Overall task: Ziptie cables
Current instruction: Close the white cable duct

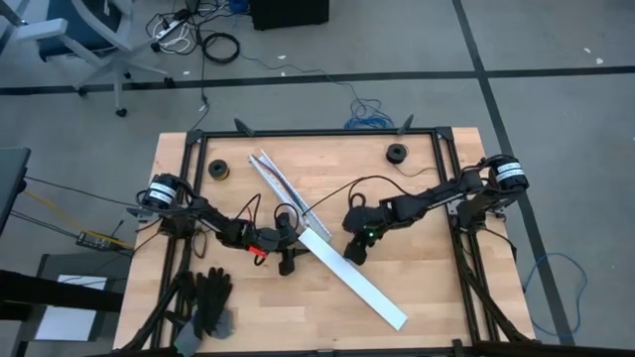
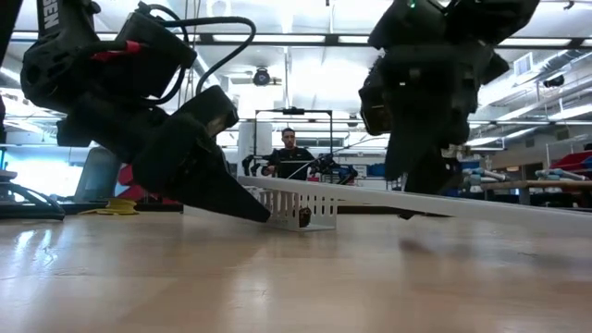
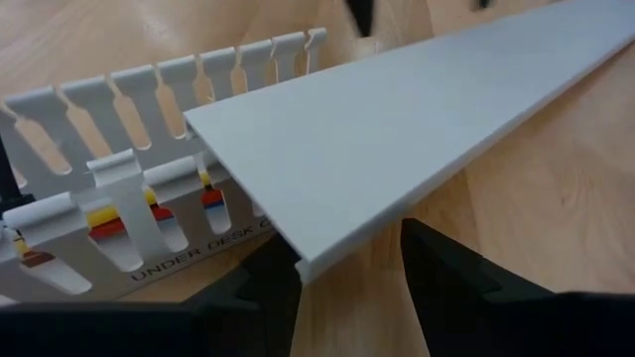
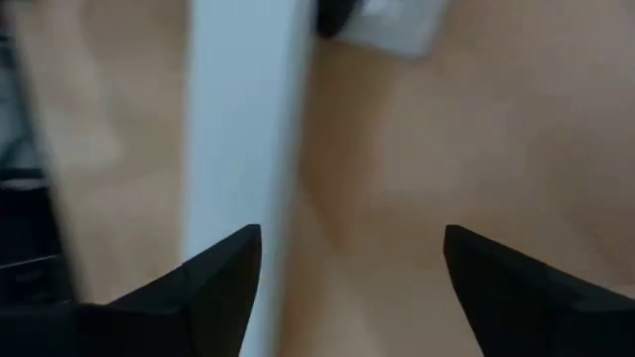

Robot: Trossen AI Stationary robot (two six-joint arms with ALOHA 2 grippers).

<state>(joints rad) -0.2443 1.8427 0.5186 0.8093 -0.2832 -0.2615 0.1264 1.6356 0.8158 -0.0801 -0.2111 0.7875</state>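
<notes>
A white slotted channel (image 1: 278, 181) (image 3: 149, 99) lies slantwise on the table. The cables (image 3: 109, 218) lie inside it and show red, yellow and blue through its slots. A long flat white cover strip (image 1: 357, 283) (image 3: 397, 109) runs from the channel's end toward the near right. My left gripper (image 1: 295, 236) (image 3: 347, 253) is at the strip's channel end, its tips low by the table (image 2: 264, 215). My right gripper (image 1: 355, 250) (image 4: 352, 233) hangs open over the table beside the strip (image 4: 238, 119), holding nothing. My left gripper has the cover strip's corner (image 3: 303, 266) between its two fingers. One finger (image 3: 268, 288) is at the end edge and the other (image 3: 437, 268) at the long edge. The fingers slant down from the table's left. That end stays raised at the channel, and the strip slopes toward the near right.
Two small black rolls (image 1: 218, 171) (image 1: 397, 152) sit near the far edge. Black gloves (image 1: 208, 302) lie at the near left. A person (image 2: 289, 148) sits beyond the table. Bare wood lies between the strip and the near edge.
</notes>
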